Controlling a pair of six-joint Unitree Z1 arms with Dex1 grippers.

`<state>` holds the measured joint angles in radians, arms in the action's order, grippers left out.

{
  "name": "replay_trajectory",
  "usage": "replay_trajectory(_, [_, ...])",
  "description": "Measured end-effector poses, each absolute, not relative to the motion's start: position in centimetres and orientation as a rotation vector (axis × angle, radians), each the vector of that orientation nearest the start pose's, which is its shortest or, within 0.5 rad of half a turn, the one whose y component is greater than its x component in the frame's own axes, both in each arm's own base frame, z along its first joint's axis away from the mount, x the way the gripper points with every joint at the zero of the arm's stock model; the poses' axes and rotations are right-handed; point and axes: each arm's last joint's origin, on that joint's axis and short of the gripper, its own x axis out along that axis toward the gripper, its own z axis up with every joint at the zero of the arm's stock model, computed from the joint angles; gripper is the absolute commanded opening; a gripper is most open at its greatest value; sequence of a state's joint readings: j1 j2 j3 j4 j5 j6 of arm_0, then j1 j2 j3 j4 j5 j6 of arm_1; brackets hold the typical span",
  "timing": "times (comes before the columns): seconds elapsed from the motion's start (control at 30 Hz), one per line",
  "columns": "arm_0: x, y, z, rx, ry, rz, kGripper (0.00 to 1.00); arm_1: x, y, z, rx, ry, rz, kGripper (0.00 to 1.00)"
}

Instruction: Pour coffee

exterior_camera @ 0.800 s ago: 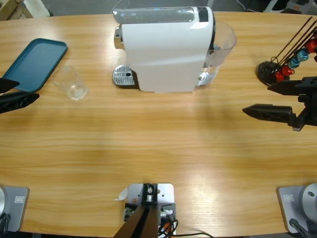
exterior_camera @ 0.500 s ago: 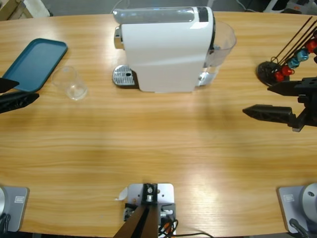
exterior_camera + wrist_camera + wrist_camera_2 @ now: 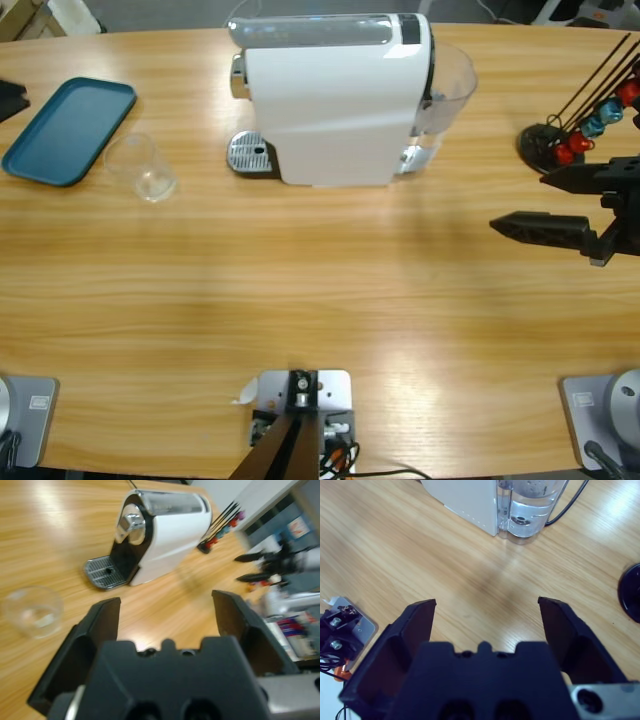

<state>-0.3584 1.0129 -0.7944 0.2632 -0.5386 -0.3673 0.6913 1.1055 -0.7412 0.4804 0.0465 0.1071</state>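
A clear, empty glass (image 3: pixel 145 168) stands on the table left of the white coffee machine (image 3: pixel 335 95), near its metal drip tray (image 3: pixel 250 153). No coffee is in view. My left gripper (image 3: pixel 165 602) is open and holds nothing; its wrist view looks past the glass (image 3: pixel 32 611) toward the machine (image 3: pixel 160 535). In the high view only a black tip of the left gripper (image 3: pixel 8 98) shows at the left edge. At the right edge my right gripper (image 3: pixel 520 200) is open and empty, with jaws (image 3: pixel 486 604) pointing at the machine's water tank (image 3: pixel 527 510).
A teal tray (image 3: pixel 70 128) lies at the far left, behind the glass. A black capsule stand (image 3: pixel 585 120) with red and blue capsules stands at the far right, just behind the right gripper. A black cable (image 3: pixel 570 505) runs behind the water tank.
The left gripper has moved from beside the tray's near edge toward the far left, almost out of the high view. The right arm, the glass and the machine have not moved.
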Motion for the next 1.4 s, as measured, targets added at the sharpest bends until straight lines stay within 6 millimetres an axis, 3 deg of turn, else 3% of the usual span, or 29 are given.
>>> replay_trajectory(0.1, [14.4, -7.2, 35.6, -0.492, 0.68, -0.817, 0.724, 11.1, 9.5, 30.3, -0.177, 0.853, 0.647, 0.885])
replay_trajectory(0.33, [20.7, -7.8, 34.2, -0.694, 0.739, -0.85, 0.72, 11.1, 9.5, 30.2, -0.177, 0.853, 0.646, 0.885])
replay_trajectory(0.53, [24.2, -9.0, 33.2, -0.784, 0.739, -0.899, 0.688, 11.1, 9.5, 30.2, -0.177, 0.853, 0.646, 0.885])
replay_trajectory(0.83, [26.6, -11.7, 31.6, -0.85, 0.8, -1.001, 0.688, 11.1, 9.5, 30.2, -0.177, 0.853, 0.646, 0.885])
replay_trajectory(1.4, [30.2, -13.0, 27.9, -0.919, 0.864, -1.016, 0.688, 11.1, 9.5, 30.2, -0.177, 0.853, 0.645, 0.885])
